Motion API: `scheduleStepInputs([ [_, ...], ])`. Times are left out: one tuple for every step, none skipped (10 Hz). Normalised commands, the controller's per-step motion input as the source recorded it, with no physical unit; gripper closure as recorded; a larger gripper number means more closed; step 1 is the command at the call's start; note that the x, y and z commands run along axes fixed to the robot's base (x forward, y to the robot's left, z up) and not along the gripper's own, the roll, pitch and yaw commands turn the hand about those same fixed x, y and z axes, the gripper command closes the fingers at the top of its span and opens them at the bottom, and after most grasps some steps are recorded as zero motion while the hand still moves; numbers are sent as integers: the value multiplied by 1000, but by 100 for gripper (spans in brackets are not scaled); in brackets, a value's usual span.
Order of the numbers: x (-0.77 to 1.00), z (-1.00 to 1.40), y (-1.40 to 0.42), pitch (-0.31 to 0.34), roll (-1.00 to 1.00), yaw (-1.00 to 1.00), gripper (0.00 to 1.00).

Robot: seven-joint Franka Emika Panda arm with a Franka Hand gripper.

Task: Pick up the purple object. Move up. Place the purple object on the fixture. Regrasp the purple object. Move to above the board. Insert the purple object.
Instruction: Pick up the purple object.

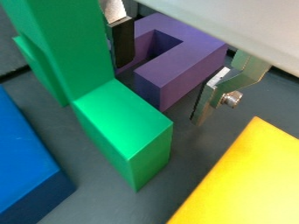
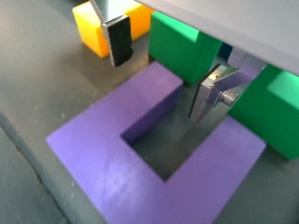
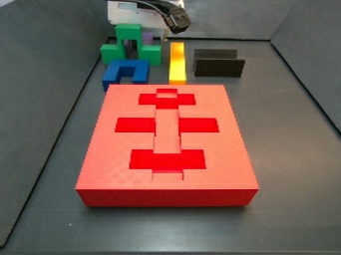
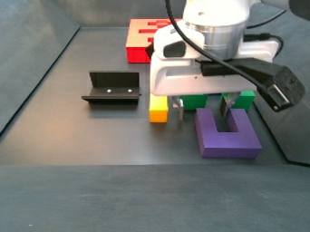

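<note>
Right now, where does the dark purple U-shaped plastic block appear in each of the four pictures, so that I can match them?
Wrist view: the dark purple U-shaped plastic block lies between the claw's fingers, beside the green block.
Wrist view: it fills the foreground.
Side view: partly visible behind the green block; the blue, green and yellow blocks stand behind the red board.
Side view: it lies under the claw.
Shared landmark: the yellow block.

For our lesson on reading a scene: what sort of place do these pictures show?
Probably a robot test bench for peg-in-board assembly: a dark walled floor, a red board with cut-outs, coloured blocks, a fixture, and the gripper lowered around one prong of the purple object.
</note>
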Motion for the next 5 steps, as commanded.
scheduleStepInputs([
  [0,-26,0,0,0,0,0],
  [0,-100,-103,0,31,0,0],
  [0,-69,0,0,0,0,0],
  [0,0,0,0,0,0,0],
  [0,0,0,0,0,0,100],
])
